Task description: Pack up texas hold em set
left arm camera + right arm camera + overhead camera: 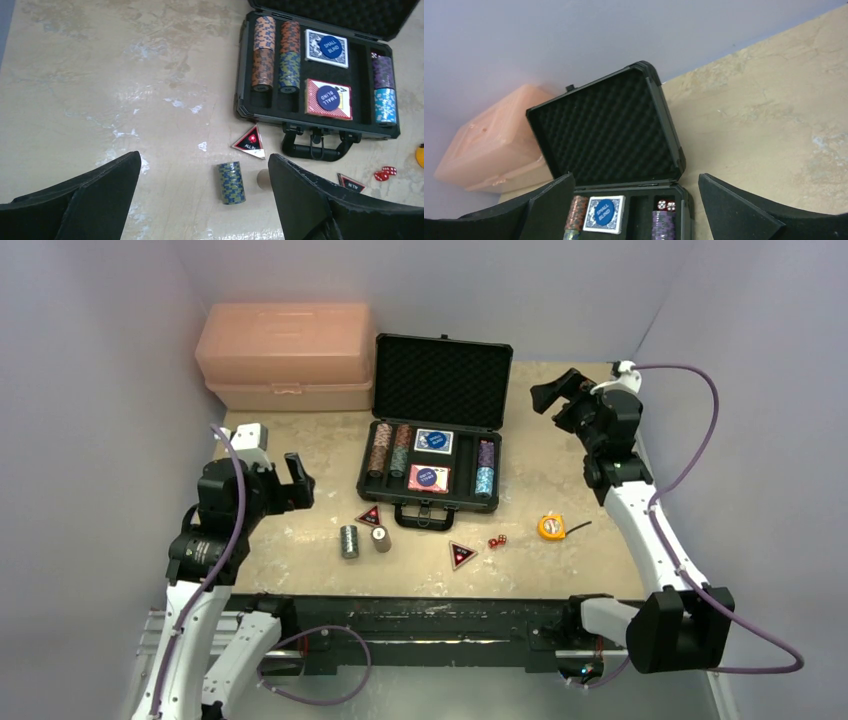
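The black case (365, 462) lies open mid-table with its foam lid (442, 380) upright. Inside are chip stacks (263, 60), a blue deck (327, 47) and a red deck (327, 98). In front of it on the table lie a blue-green chip stack (232, 182), a tan stack (262, 178), two red triangular buttons (370, 516) (461, 555) and red dice (496, 541). My left gripper (204, 157) hangs open above bare table left of the case, holding nothing. My right gripper (635, 176) is open and empty, raised right of the lid.
A salmon-pink plastic box (285, 355) stands at the back left, touching the case lid's side. An orange tape measure (551, 527) lies right of the dice. Grey walls close in the table on three sides.
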